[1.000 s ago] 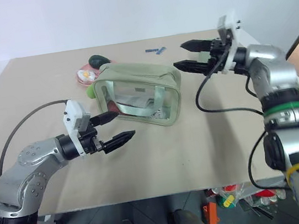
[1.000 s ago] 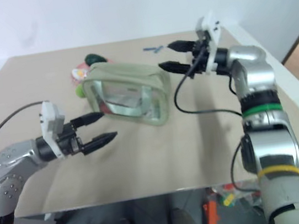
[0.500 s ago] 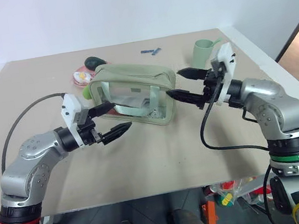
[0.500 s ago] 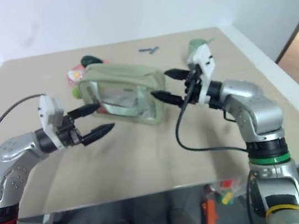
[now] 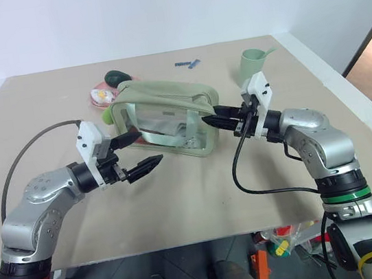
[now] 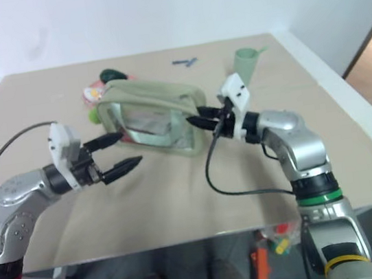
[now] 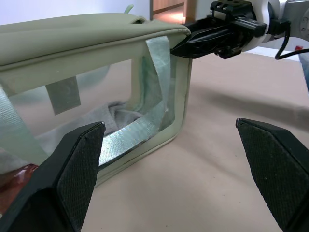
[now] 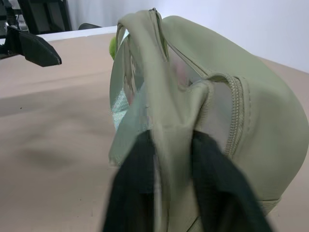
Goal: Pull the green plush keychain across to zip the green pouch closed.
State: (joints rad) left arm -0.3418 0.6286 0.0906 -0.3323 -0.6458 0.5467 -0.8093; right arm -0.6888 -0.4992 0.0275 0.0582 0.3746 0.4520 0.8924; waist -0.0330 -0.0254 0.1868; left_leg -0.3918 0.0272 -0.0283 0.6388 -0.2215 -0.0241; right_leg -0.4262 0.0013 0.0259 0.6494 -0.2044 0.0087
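The small lime-green fuzzy plush keychain (image 5: pixel 108 116) lies at the 9 o'clock end of the boxy sage-green fabric pouch with the clear front panel (image 5: pixel 166 116), which stands near the middle of the beige bench (image 5: pixel 194 194). The left gripper (image 5: pixel 139 153) waits at the pouch's 7 o'clock with jaws wide open. The right gripper (image 5: pixel 210 116), at 3 o'clock, has its jaws closed on the pouch's end fabric.

I judge the bracing step is in hand; next the left jaws must reach the keychain. The right wrist view shows the pinched fabric fold beside the zipper (image 8: pixel 235 113).
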